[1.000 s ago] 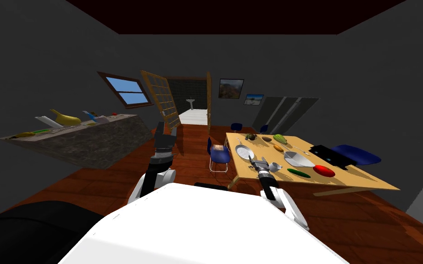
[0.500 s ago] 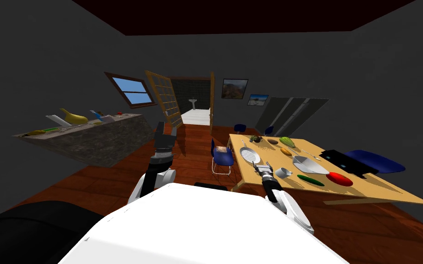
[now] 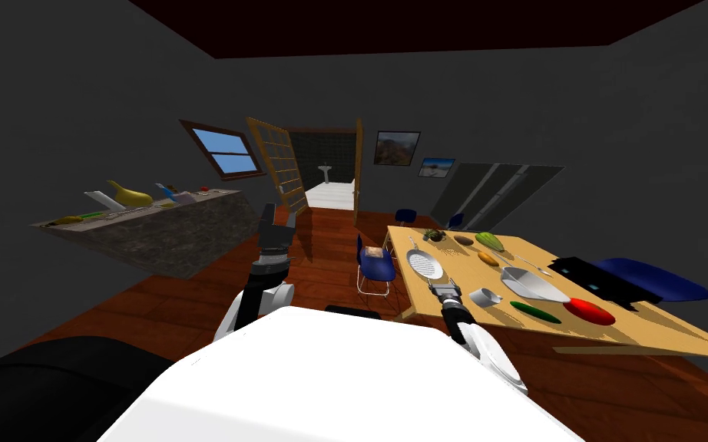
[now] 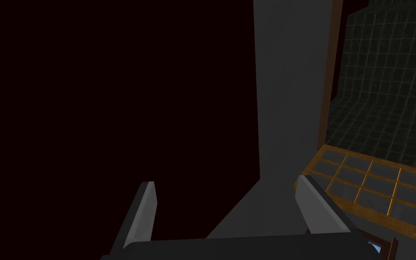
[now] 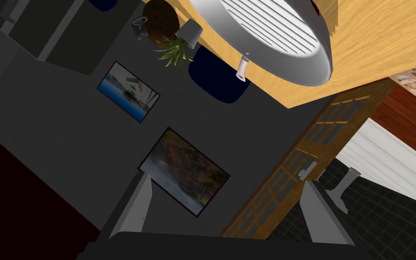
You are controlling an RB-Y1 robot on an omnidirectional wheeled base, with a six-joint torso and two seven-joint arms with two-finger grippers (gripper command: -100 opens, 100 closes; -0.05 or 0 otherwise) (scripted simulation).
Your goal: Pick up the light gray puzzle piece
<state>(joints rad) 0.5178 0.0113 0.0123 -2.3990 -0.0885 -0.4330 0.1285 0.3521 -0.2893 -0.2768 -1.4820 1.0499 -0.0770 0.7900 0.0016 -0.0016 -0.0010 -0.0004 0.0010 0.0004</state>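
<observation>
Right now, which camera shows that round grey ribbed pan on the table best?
The right wrist view: the pan looms close, its ribs plain. The head view shows the pan small; the left wrist camera points elsewhere.

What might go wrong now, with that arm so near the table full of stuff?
1. The right gripper, open, hangs at the table edge beside the round silver pan; a low move forward might strike either.
2. The light grey angular piece, probably the target, lies farther in, past a small grey cup with a green cucumber near it; a reach might knock those aside.
</observation>
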